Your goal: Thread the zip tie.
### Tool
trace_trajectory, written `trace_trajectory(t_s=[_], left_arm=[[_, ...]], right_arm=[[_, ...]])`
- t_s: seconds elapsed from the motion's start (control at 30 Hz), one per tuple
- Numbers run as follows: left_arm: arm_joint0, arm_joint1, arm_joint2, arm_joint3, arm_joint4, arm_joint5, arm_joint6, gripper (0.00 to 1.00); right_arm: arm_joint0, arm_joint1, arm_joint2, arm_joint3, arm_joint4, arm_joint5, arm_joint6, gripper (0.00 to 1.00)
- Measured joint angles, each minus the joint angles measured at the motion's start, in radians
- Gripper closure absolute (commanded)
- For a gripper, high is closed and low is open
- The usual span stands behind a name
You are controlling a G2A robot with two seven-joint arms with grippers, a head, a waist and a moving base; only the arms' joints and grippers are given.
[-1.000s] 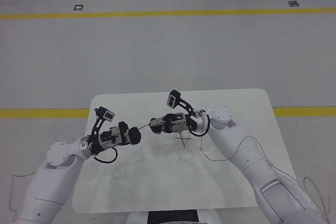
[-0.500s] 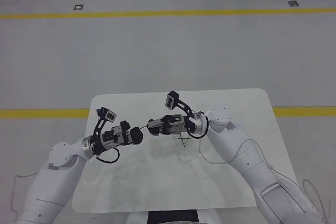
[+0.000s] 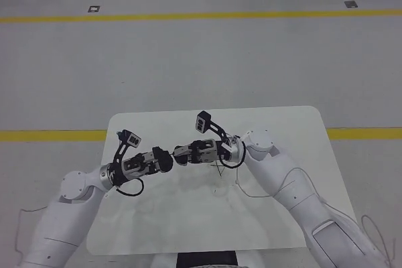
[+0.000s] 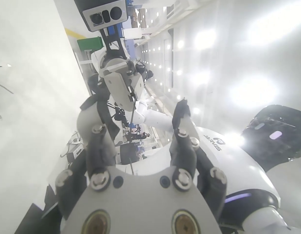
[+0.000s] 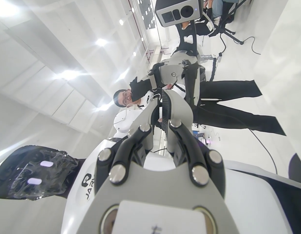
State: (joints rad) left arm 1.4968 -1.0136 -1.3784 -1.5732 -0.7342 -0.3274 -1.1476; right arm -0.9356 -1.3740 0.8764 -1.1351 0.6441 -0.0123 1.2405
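A thin black zip tie [image 4: 132, 113] runs from my right gripper [image 4: 123, 91] into the gap between the spread fingers of my left gripper [image 4: 138, 105], which is open around it. In the right wrist view my right gripper [image 5: 164, 98] is shut on the ribbed zip tie [image 5: 165, 115], with my left gripper [image 5: 162, 79] just beyond its tips. From above, my left gripper [image 3: 162, 161] and my right gripper [image 3: 179, 155] meet tip to tip over the middle of the white table [image 3: 288, 127].
A few loose black zip ties [image 3: 220, 167] lie crossed on the table beside my right wrist. A thin cable [image 3: 244, 184] hangs by my right forearm. The table's edges are well away from the grippers.
The two grippers have drawn together: the left moved right and the right moved left, closing the gap that the zip tie spanned.
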Motion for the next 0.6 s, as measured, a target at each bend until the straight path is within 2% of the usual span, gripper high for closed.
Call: trace_trajectory(t_s=[0.33, 0.6], left_arm=[[0.0, 0.002, 0.002, 0.009, -0.004, 0.002, 0.005, 0.6], [0.003, 0.004, 0.004, 0.008, -0.008, 0.007, 0.007, 0.69]], right_arm=[[0.001, 0.003, 0.001, -0.006, -0.03, -0.003, -0.013, 1.0], [-0.001, 0.007, -0.002, -0.012, -0.054, 0.007, -0.018, 1.0]])
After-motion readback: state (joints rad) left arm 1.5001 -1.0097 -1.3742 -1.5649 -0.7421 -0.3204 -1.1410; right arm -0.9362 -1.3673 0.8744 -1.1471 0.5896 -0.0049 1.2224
